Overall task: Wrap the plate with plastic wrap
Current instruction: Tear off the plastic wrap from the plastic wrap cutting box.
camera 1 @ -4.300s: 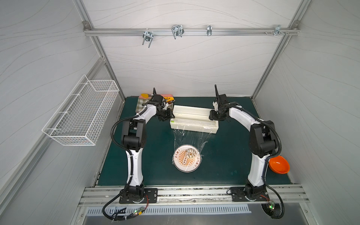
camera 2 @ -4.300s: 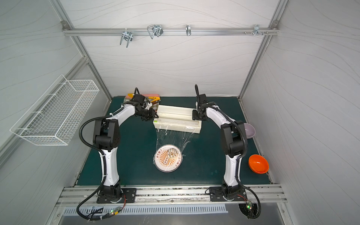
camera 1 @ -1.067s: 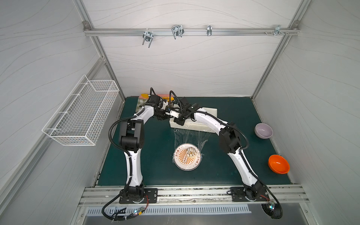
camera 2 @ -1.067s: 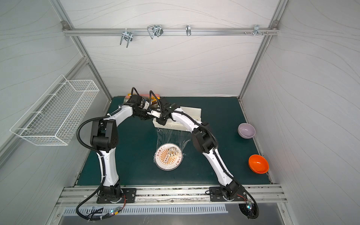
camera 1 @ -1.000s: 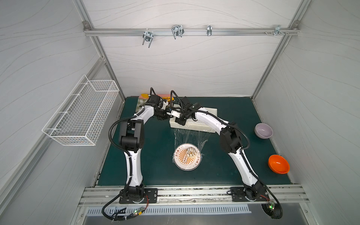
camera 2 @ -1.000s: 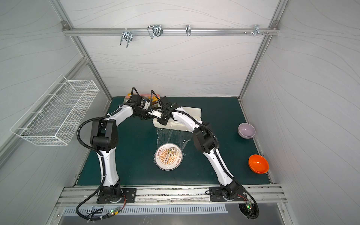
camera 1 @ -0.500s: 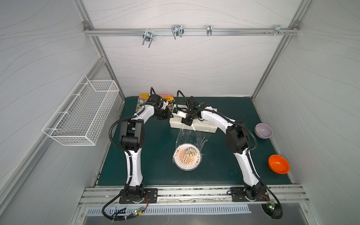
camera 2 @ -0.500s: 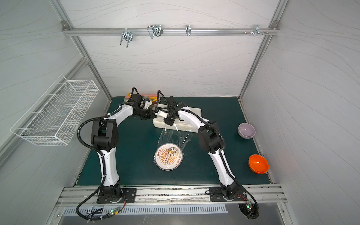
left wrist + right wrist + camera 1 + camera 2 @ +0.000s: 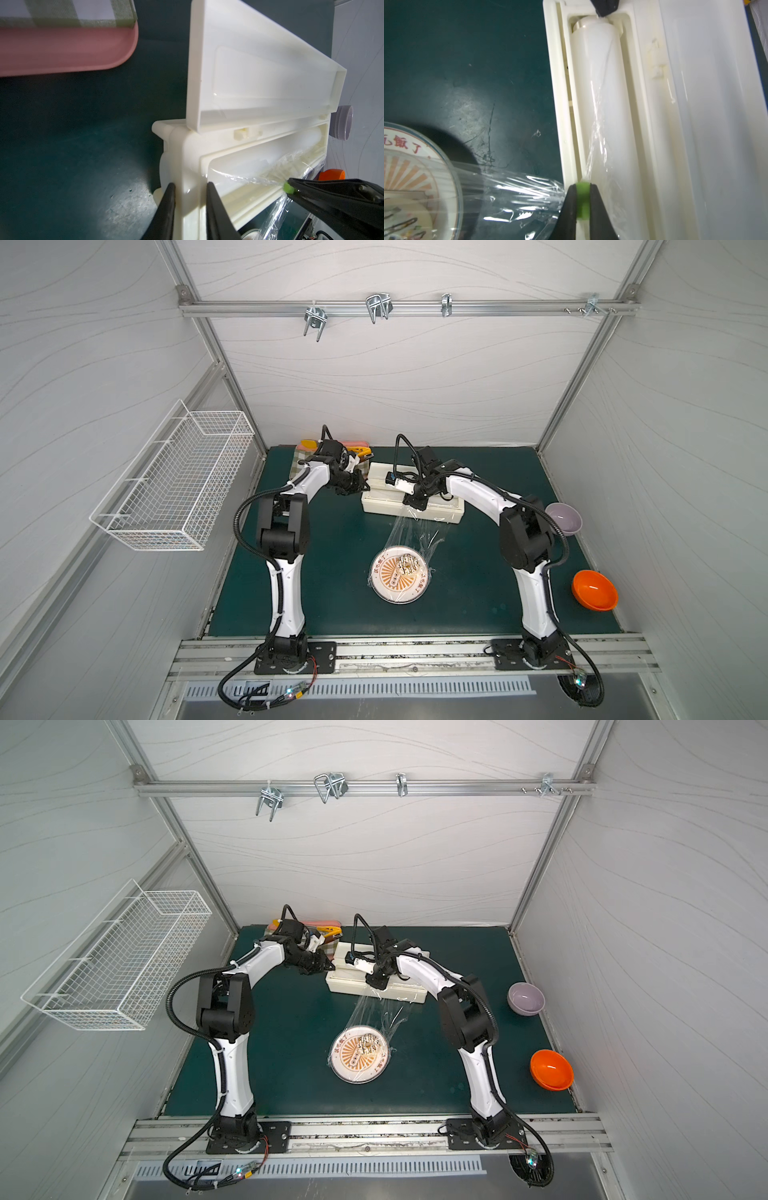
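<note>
1. in both top views the plate (image 9: 400, 574) lies mid-mat. the plastic wrap (image 9: 411, 531) runs from the dispenser box (image 9: 440, 512) onto it. the left gripper (image 9: 360, 486) is at the box's end and the right gripper (image 9: 414, 502) at its front edge.
2. left wrist: the left gripper's fingers (image 9: 171, 199) clamp the box's end wall.
3. right wrist: the right gripper's jaws pinch a green slider (image 9: 582, 199) on the box rail. the film is draped over the plate.

Both top views are evenly lit and sharp, straight rails bowing toward the edges; in the wrist views a light patch glares on the worktop (image 9: 120, 207); the plastic wrap (image 9: 517, 195) glints white; the dispenser box (image 9: 706, 124) washes out, soft.
</note>
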You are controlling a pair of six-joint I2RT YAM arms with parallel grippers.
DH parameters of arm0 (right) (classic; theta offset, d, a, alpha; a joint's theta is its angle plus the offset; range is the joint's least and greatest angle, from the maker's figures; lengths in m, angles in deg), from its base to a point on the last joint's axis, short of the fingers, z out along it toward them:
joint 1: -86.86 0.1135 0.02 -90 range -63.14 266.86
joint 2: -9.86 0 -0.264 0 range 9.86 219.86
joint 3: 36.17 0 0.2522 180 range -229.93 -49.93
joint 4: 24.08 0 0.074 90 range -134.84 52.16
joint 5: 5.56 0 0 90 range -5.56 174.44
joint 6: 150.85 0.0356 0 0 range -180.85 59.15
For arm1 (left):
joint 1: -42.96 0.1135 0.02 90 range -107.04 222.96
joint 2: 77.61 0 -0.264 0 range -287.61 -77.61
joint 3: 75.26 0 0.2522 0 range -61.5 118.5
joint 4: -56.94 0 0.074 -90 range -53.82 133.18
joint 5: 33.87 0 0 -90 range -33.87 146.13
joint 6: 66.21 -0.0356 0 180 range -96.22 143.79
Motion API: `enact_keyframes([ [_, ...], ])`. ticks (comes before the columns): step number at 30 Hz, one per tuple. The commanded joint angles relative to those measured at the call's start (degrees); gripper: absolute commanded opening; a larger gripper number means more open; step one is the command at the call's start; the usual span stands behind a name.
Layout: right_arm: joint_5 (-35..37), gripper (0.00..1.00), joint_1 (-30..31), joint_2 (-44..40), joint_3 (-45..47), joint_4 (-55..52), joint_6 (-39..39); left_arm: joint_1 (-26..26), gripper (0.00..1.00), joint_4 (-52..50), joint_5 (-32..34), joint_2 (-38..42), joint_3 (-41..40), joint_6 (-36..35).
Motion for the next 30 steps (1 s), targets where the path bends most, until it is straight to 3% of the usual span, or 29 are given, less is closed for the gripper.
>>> enact_keyframes([
  [1,6.6,0.00,-3.6,-3.3,4.4,-14.9,-3.4,3.8,0.00,-6.0,15.2,-5.2,-1.6,-1.0],
  [30,11.6,0.00,-10.9,-18.4,23.3,-11.6,-6.2,6.7,0.00,-8.6,17.9,-7.5,1.1,1.1],
])
